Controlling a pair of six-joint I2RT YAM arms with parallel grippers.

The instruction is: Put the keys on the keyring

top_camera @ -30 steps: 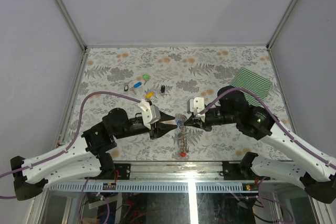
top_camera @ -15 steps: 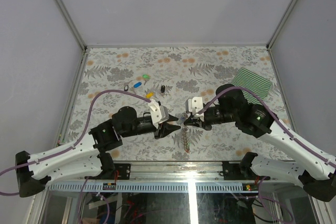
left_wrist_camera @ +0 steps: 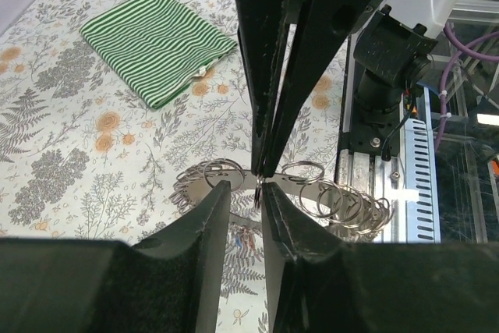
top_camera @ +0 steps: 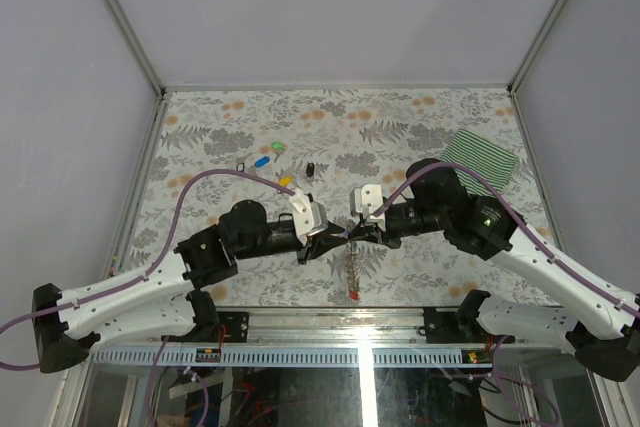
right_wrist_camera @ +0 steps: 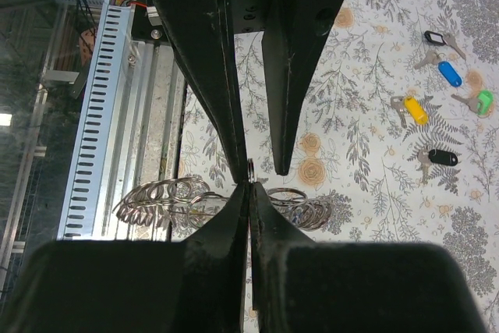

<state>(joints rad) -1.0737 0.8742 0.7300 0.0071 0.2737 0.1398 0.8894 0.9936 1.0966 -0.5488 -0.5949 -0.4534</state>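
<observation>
Two arms: both reach in from the near edge of the flowered table (top_camera: 430,127) and meet tip to tip near its front middle.
Change: half a second ago the left claw stood spread wide and short of the right one. Now the left arm has pushed further in and its tips sit against the right claw's tips. The right arm has barely shifted.
Red key (top_camera: 352,294): closest to the near edge, at the end of the ring string.
Keyring (top_camera: 350,265): a string of thin, shiny silver wire rings, linked and overlapping, trailing from the claws toward the near edge.
Right gripper (right_wrist_camera: 249,185): fingers pressed together, pinching a small wire loop at the top of the string.
Left gripper (left_wrist_camera: 245,187): fingers parted by a narrow gap around that same loop. I cannot tell whether they press on it.
Loose keys: further back and left of centre, well apart from the rings, lie a yellow key (right_wrist_camera: 415,110), black key (right_wrist_camera: 442,157), second black key (right_wrist_camera: 434,37), blue key (right_wrist_camera: 448,73) and green key (right_wrist_camera: 484,100).
Striped cloth (top_camera: 480,160): green and white, folded flat at the far right.
</observation>
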